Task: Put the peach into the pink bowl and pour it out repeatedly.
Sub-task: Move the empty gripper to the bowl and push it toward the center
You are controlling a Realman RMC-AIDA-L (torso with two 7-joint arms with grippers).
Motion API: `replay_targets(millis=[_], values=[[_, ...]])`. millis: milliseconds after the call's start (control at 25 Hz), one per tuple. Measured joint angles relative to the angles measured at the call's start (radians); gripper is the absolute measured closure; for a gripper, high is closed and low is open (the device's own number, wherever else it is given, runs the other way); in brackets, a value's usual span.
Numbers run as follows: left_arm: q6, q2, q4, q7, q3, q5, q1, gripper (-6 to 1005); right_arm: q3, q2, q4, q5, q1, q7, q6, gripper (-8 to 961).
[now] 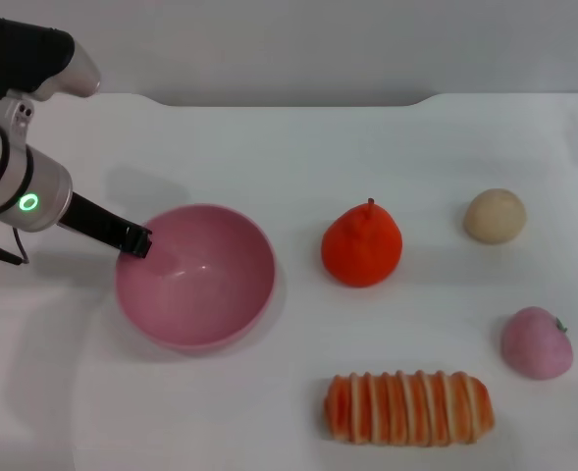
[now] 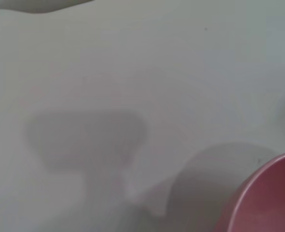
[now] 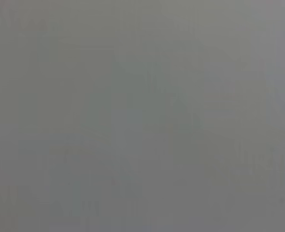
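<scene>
The pink bowl [image 1: 195, 280] stands upright and empty on the white table, left of centre. My left gripper [image 1: 135, 240] reaches in from the left and sits on the bowl's left rim, gripping it. A part of the bowl's rim [image 2: 268, 198] shows in the left wrist view. The peach [image 1: 536, 342], small and pale pink with a green stem, lies on the table at the far right, well away from the bowl. My right gripper is out of view, and the right wrist view shows only plain grey.
An orange-red fruit with a stem [image 1: 362, 245] sits just right of the bowl. A beige ball [image 1: 495, 215] lies at the back right. A striped bread loaf [image 1: 409, 407] lies near the front. The table's far edge [image 1: 289, 98] runs along the back.
</scene>
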Motion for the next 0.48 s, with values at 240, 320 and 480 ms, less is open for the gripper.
replay_targets(millis=[240, 320, 480], values=[[-0.001, 0.002, 0.028, 0.003, -0.008, 0.000, -0.006, 960, -0.001, -0.030, -0.139, -0.149, -0.026, 0.403, 0.014, 419], [-0.001, 0.001, 0.045, 0.003, -0.008, 0.000, -0.002, 961, -0.001, -0.048, -0.222, -0.276, -0.042, 0.614, 0.021, 419], [0.007, -0.001, 0.057, 0.004, 0.002, -0.003, 0.003, 961, -0.001, -0.072, -0.404, -0.586, -0.055, 0.975, 0.015, 419]])
